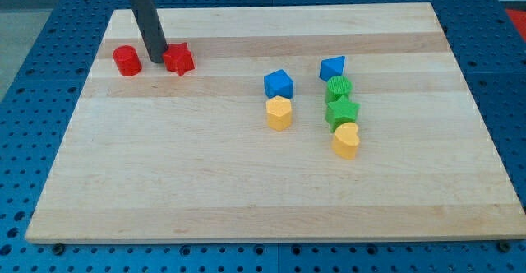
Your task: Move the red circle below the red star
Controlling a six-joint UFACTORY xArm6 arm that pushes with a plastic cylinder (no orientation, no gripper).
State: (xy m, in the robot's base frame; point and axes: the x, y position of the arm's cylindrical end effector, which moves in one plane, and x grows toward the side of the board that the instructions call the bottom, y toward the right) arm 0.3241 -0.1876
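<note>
— While my tip (157, 59) sits between them, where's the red circle (126, 61)?
— At nine o'clock of the red star (178, 58); nothing is gripped, being a bare rod.
— Next?
— Circle round, push it toward six o'clock of the star, I judge.

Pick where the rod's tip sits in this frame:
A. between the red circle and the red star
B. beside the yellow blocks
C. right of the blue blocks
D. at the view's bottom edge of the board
A: my tip rests on the board between the red circle, on its left in the view, and the red star, on its right, close to the star.
</note>
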